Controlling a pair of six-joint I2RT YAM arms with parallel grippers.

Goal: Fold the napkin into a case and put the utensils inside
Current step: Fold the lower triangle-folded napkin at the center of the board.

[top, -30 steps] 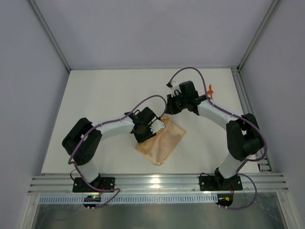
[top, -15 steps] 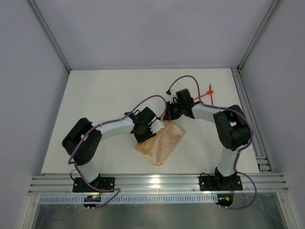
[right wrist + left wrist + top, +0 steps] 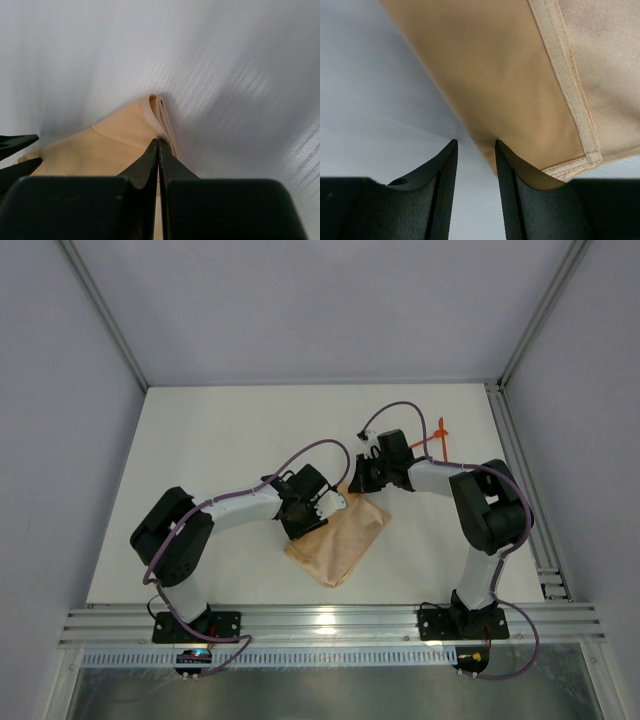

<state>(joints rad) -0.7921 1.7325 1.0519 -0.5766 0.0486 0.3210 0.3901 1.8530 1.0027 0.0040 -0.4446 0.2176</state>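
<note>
Napkin lies folded on table between both arms; right gripper jaws pinch its far corner, left gripper jaws stand slightly spread at its left edge.

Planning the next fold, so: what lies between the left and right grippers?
Only the napkin: its upper corner fills the short stretch between the left gripper and the right gripper, as the top and right wrist views show.
</note>
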